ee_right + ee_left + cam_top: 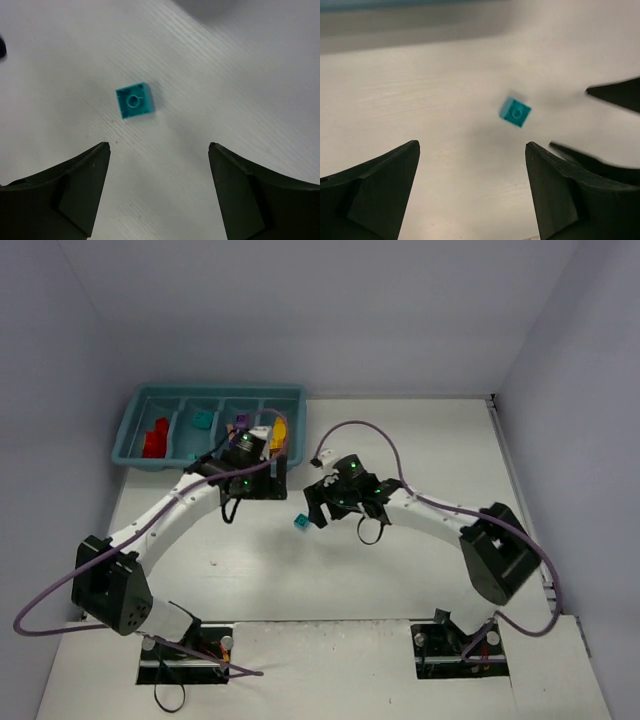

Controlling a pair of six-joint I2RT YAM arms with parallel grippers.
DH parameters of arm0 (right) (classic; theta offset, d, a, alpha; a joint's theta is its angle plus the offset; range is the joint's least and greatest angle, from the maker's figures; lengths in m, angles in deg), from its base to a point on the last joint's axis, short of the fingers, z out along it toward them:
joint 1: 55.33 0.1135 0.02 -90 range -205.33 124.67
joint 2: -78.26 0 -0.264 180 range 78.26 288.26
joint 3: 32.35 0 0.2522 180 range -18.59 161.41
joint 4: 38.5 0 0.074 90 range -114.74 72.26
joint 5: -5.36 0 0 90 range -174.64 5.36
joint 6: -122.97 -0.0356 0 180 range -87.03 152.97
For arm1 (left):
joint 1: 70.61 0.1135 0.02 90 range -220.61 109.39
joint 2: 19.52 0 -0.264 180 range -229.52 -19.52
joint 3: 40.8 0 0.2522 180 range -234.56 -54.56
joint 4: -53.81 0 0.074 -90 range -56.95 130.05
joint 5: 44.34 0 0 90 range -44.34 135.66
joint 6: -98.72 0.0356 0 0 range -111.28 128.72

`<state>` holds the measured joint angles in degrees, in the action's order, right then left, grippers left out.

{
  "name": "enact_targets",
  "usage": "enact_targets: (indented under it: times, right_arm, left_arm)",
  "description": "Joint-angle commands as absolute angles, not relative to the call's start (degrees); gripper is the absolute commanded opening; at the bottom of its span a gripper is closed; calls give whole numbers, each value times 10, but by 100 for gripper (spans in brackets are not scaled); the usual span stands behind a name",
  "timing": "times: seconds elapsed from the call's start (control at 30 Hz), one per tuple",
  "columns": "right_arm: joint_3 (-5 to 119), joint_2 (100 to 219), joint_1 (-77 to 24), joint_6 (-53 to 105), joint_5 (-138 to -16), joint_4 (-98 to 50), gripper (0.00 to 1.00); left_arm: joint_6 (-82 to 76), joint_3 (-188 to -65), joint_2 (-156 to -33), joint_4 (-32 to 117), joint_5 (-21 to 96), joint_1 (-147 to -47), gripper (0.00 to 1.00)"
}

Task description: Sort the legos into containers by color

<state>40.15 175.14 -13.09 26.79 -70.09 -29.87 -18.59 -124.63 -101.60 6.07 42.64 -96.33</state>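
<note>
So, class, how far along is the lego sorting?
Done: red legos, a teal lego, a purple lego and a yellow lego sit in separate tray compartments. In hand: nothing; the left gripper and right gripper are both open. Left: one teal brick lies on the table, outside the tray.

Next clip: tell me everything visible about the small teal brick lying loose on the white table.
The small teal square plastic brick is glossy, with one round tube inside its hollow underside. It appears to lie flat, underside up, on the white table, between the two arms, well clear of the teal-blue compartment tray. Only the table touches it; the open right pincer hangs empty close by it.
</note>
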Motion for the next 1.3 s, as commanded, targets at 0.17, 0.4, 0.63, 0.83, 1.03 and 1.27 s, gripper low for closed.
enact_targets:
  times: [0.17,0.4,0.63,0.83,1.03,1.27]
  right_arm:
    - [278,1561,-268,180,-772,-292,76]
    - [212,1473,-312,139,-777,-283,76]
    - [189,1437,-318,132,-780,-277,76]
    - [185,1428,-321,132,-779,-273,76]
    - [194,1430,-322,134,-775,-273,76]
    - [204,1429,-322,132,-756,-273,75]
  left_arm:
    - [-168,-1241,-1050,147,435,-1085,79]
    - [-84,-1254,-1157,177,438,-1108,79]
    - [-39,-1287,-1229,174,435,-1110,68]
    - [-38,-1287,-1230,170,444,-1110,3]
    - [-24,-1281,-1129,168,525,-1099,0]
    - [-16,-1365,-1086,155,569,-918,0]
